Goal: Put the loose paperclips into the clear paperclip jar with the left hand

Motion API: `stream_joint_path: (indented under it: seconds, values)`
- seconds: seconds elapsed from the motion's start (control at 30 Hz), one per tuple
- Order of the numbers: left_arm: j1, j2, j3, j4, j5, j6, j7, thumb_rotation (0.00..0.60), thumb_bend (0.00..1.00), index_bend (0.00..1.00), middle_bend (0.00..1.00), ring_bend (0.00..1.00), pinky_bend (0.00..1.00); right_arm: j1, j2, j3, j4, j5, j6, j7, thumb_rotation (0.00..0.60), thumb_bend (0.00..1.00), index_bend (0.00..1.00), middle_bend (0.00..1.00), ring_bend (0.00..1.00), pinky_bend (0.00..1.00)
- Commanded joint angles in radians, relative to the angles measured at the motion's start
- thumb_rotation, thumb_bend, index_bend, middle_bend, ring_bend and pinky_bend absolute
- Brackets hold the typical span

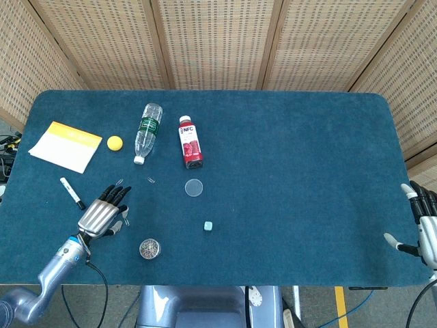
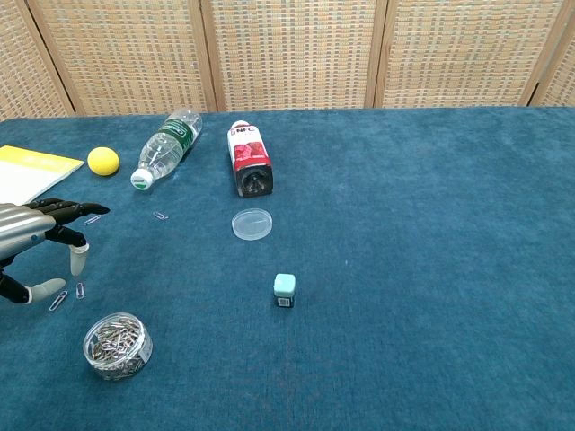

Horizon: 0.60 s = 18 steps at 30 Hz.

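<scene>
The clear paperclip jar (image 1: 149,249) (image 2: 118,345) stands uncapped near the table's front left edge, full of clips. My left hand (image 1: 102,215) (image 2: 36,242) hovers just left of and behind it, palm down, fingers spread, holding nothing. Two loose paperclips (image 2: 58,300) (image 2: 80,290) lie on the cloth right under its thumb and fingertips. Farther back lie two more paperclips (image 2: 160,215) (image 2: 92,219). The jar's round clear lid (image 1: 194,188) (image 2: 252,224) lies flat toward the middle. My right hand (image 1: 427,229) hovers open at the table's far right edge.
A water bottle (image 1: 147,130) and a red juice bottle (image 1: 190,142) lie on their sides at the back left. A yellow ball (image 1: 115,143), a yellow notepad (image 1: 66,145) and a marker (image 1: 72,193) sit at the far left. A small teal cube (image 2: 285,289) stands near the middle.
</scene>
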Motion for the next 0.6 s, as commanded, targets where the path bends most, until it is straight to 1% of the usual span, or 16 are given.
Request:
stream_joint_path:
  seconds: [0.03, 0.3, 0.6]
  values:
    - [-0.002, -0.007, -0.001, 0.007, 0.001, -0.002, -0.002, 0.6, 0.41, 0.5, 0.0, 0.0, 0.0, 0.0, 0.0, 0.0, 0.0, 0.0, 0.0, 0.0, 0.6, 0.0, 0.01, 0.0, 0.0, 0.0]
    - [0.004, -0.036, 0.006, 0.038, 0.012, 0.011, -0.011, 0.6, 0.39, 0.5, 0.0, 0.0, 0.0, 0.0, 0.001, 0.0, 0.0, 0.0, -0.001, 0.003, 0.6, 0.0, 0.01, 0.0, 0.0, 0.0]
    - [0.014, -0.08, 0.013, 0.1, 0.023, 0.024, -0.039, 0.6, 0.38, 0.5, 0.0, 0.0, 0.0, -0.001, 0.001, 0.002, -0.003, 0.005, 0.001, 0.002, 0.6, 0.0, 0.01, 0.0, 0.0, 0.0]
